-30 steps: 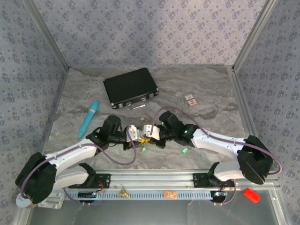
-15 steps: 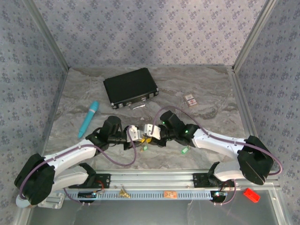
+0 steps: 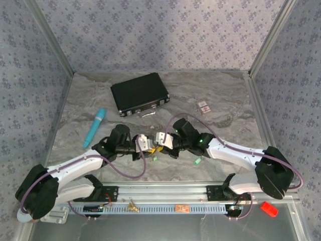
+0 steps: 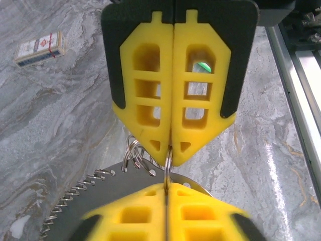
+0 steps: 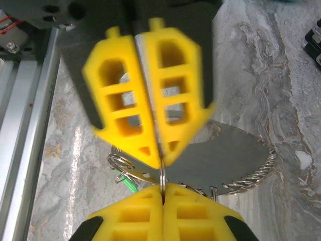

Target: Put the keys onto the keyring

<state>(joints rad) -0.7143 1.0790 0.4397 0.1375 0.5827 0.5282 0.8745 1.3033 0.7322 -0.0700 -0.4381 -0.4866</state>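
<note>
— where's the pinch?
— mid-table. left gripper [image 4: 166,198] and right gripper [image 5: 162,201] meet tip to tip, each with jaws pressed together on the same thin silver ring [image 4: 168,159]. the keyring [image 5: 253,170] chain curls just under them, hanging.
— keys?
— one green key [image 3: 155,158] hanging from the rings just nearside of the tips, another key [image 3: 198,161] beside the right forearm.
— room to move?
— open marble toward both far corners. case [image 3: 139,94] at the back, stick [image 3: 95,127] left, card [image 3: 204,107] back right, all apart from the grippers. rail [image 3: 170,196] along the near edge, frame posts at both sides.
— any writing?
— card's red print is too small to read.
</note>
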